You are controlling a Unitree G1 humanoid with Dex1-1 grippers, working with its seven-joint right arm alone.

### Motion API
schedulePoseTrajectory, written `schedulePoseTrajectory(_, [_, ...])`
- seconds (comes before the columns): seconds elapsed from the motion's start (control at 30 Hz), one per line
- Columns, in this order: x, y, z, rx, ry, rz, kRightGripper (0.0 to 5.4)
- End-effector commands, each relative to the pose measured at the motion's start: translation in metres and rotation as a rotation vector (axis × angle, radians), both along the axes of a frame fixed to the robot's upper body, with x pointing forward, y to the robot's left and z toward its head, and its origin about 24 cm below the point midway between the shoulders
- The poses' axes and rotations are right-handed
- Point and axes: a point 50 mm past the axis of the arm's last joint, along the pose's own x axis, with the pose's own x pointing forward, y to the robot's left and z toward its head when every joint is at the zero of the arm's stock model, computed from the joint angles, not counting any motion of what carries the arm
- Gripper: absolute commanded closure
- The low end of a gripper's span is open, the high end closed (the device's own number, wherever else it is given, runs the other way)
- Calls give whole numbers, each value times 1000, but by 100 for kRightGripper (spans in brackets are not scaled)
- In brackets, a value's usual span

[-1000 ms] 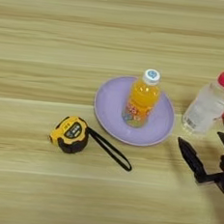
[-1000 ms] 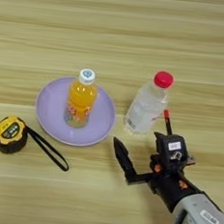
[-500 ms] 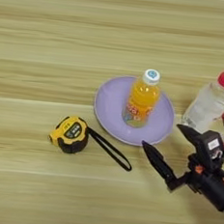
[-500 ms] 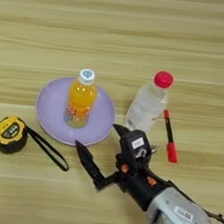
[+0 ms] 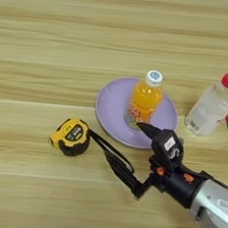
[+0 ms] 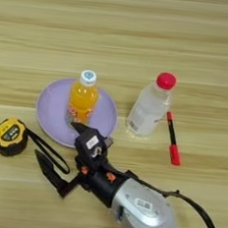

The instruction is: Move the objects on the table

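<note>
- The right gripper (image 6: 64, 143) reaches in from the table's near right corner, its two black fingers spread wide and holding nothing.
- One finger (image 5: 149, 130) lies over the near rim of the purple plate (image 6: 50, 105), pointing at the base of the orange-juice bottle (image 6: 83, 95); the other finger (image 6: 49, 169) lies low over the table beside the black strap (image 6: 46, 149), and whether it touches the strap cannot be told.
- The silver forearm (image 6: 146, 213) runs back toward the near right corner.
- The orange-juice bottle, with its white cap, stands upright on the plate, around the middle of the table.
- The yellow-black tape measure (image 5: 72, 136) lies just left of the plate, its strap trailing toward the gripper.
- The clear bottle with red cap (image 6: 149, 104) stands upright to the right of the plate, apart from it.
- A red pen (image 6: 172, 139) lies just right of the clear bottle.
- The wooden table (image 5: 55, 31) is striped with long grain.
</note>
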Motion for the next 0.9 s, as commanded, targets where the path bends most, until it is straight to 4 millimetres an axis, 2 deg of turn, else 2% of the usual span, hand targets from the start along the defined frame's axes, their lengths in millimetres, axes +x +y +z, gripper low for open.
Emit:
schedulePoseTrajectory(0.03, [8, 11, 9, -9, -112, 28, 3])
schedulePoseTrajectory(0.33, [13, 29, -1, -46, -134, 79, 3])
schedulePoseTrajectory(0.7, [38, 44, 0, -11, -133, 83, 3])
schedulePoseTrajectory(0.9, [43, 49, -3, -11, -128, 100, 3])
